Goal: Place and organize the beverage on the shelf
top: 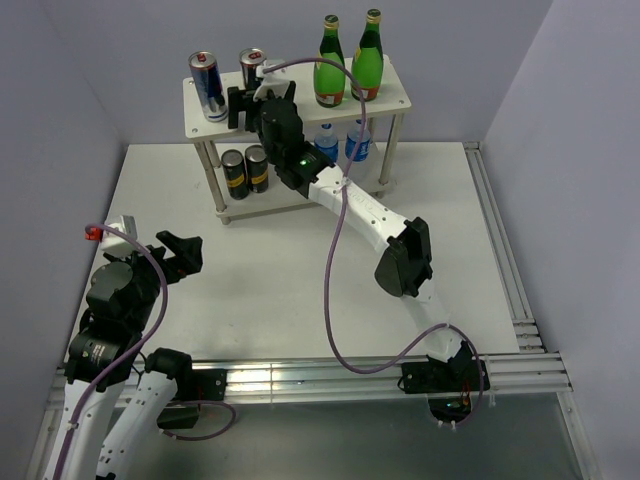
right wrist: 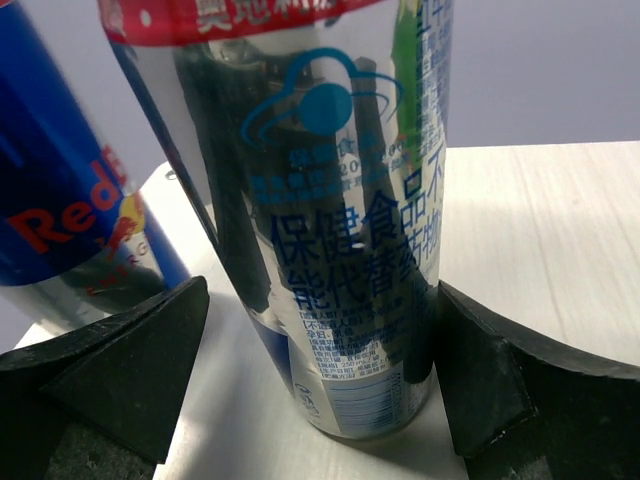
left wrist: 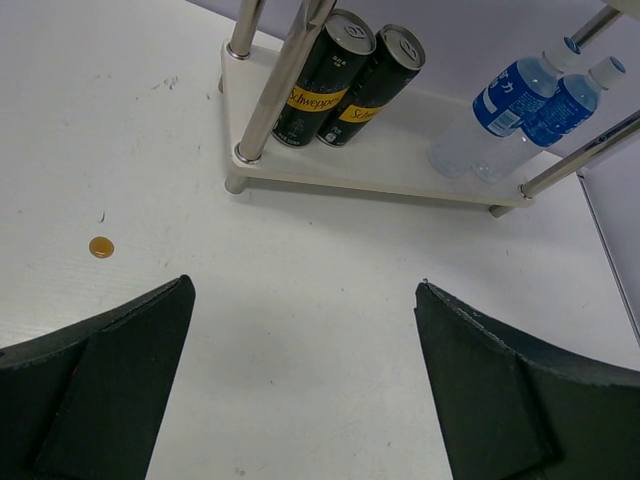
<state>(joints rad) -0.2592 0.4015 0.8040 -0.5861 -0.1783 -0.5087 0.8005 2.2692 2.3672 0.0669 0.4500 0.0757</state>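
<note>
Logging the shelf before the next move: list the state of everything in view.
Left fingers, open, empty.
Right fingers, open, either side of right silver can.
Right silver can, upright, top tier.
Left silver can, upright, top tier.
Green bottles, upright, top tier.
Black cans, upright, bottom tier.
Water bottles, upright, capped, bottom tier.
Shelf, standing.
</note>
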